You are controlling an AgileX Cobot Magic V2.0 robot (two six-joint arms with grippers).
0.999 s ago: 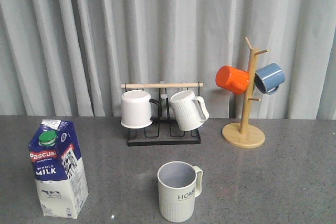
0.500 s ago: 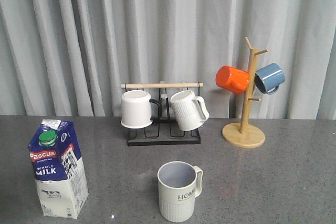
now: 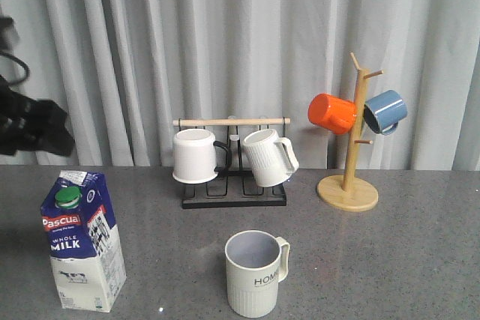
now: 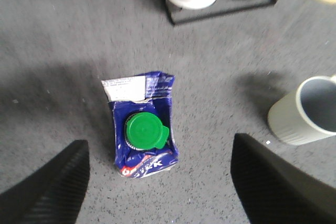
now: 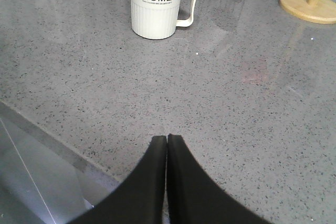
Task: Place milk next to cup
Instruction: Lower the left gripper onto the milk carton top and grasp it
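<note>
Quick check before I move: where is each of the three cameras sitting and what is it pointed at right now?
Front view: faces forward over the grey table toward the curtain; the left arm shows at the left edge.
Left wrist view: looks straight down on the milk; the left gripper is wide open above it.
Right wrist view: sits low near the table edge, looking across at the cup; the right gripper is shut.
Shared: all three show milk and cup.

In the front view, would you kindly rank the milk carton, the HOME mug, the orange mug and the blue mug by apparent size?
1. Milk carton, clearly largest.
2. HOME mug.
3. Orange mug and blue mug look about alike; both hang farther back on the wooden mug tree, so their true size against the HOME mug is unsure.
</note>
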